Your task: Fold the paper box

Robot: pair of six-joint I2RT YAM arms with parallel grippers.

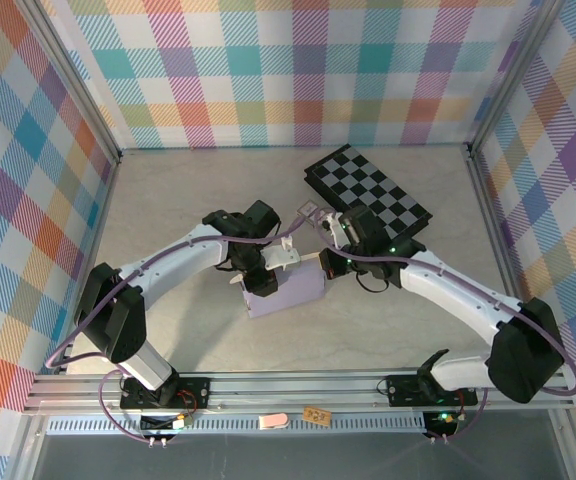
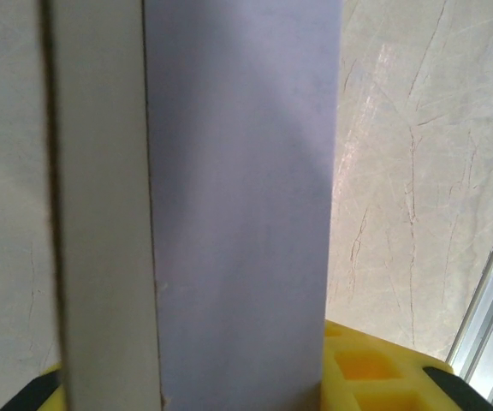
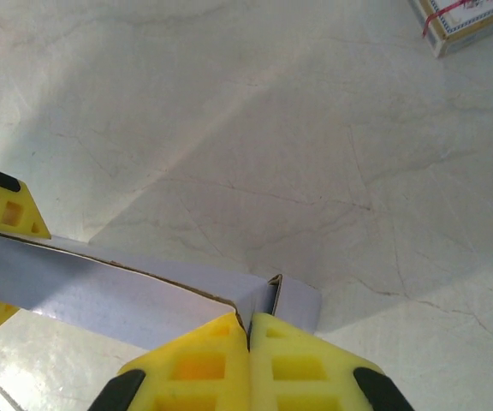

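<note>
Right tool (image 3: 248, 321) pinches the paper box (image 3: 92, 287) (lavender).

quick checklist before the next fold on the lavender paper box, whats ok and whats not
1. Right gripper pinching an edge of the pale lavender cardboard paper box: ok.
2. Left gripper fingers either side of a box panel: ok.
3. Box closed up: not ok, its off-white inside shows.
4. Black-and-white checkerboard apart from the box: ok.
5. Small patterned card pack apart from the box: ok.
6. Box underside resting on the pale marbled table: cannot tell.
</note>
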